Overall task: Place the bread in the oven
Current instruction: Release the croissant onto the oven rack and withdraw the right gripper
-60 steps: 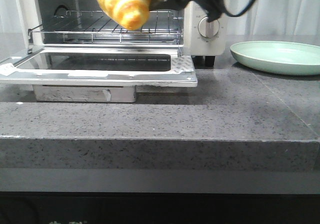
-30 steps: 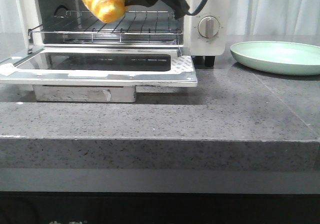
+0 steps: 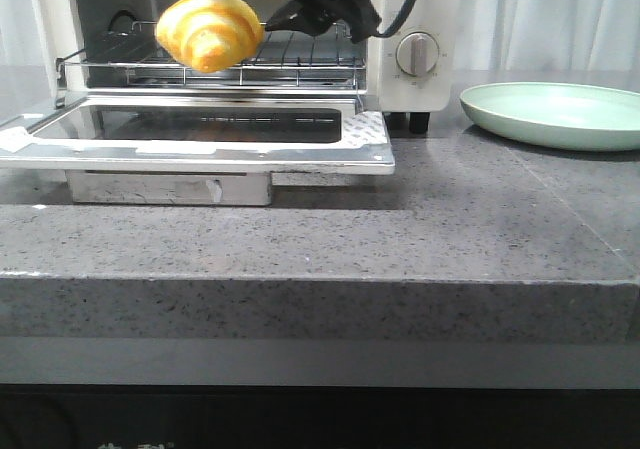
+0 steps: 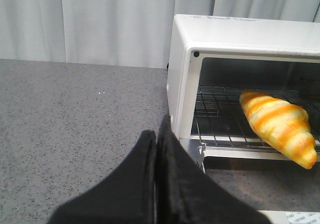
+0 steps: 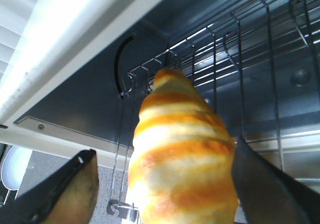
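Observation:
The bread (image 3: 210, 31), a glossy golden croissant roll, lies on the wire rack (image 3: 300, 61) at the open mouth of the white oven (image 3: 412, 94). My right gripper (image 3: 285, 14) is just right of it inside the opening. In the right wrist view the bread (image 5: 182, 164) sits between the spread fingers of the right gripper (image 5: 165, 151), with a clear gap on one side. My left gripper (image 4: 156, 149) is shut and empty, beside the oven's (image 4: 240, 34) outer left side, where the bread (image 4: 277, 126) also shows. The left gripper is out of the front view.
The oven door (image 3: 200, 141) is folded down flat toward me over the grey stone counter (image 3: 450, 229). A pale green plate (image 3: 555, 114) sits right of the oven. Round dials (image 3: 417, 54) are on its right panel.
The bread moved left and down from above the rack onto it. The right gripper went deeper into the oven and its fingers now stand apart from the bread.

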